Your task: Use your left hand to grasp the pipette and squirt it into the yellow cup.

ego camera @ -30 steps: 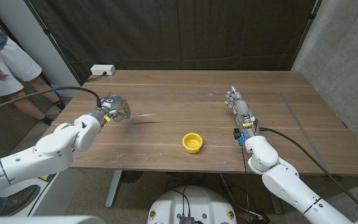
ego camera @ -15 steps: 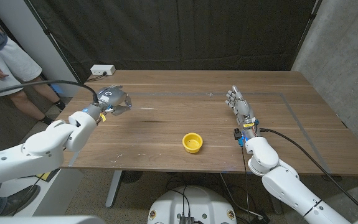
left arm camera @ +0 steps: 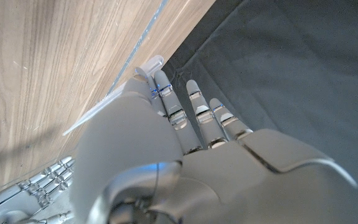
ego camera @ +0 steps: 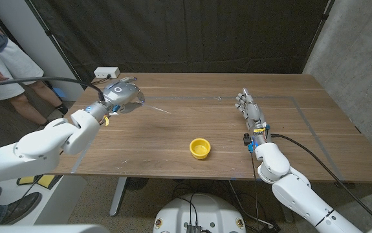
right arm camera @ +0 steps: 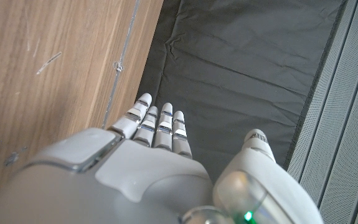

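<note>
A: Left hand (ego camera: 122, 96) pinching pipette (ego camera: 158, 109), raised, far-left of cup (ego camera: 200, 148). Tip toward cup.
B: Carry tip over cup before squeezing; keep tilted down.
A: Bare table (ego camera: 173, 136) between hand and cup. Right hand (ego camera: 249, 108) fingers straight, together, holding nothing, well right of cup.

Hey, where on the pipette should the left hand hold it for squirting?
Probably the bulb end of the pipette, pinched from both sides. It is the wider part, it sits right at the left hand, and the thin stem pokes out free to aim at the yellow cup.
</note>
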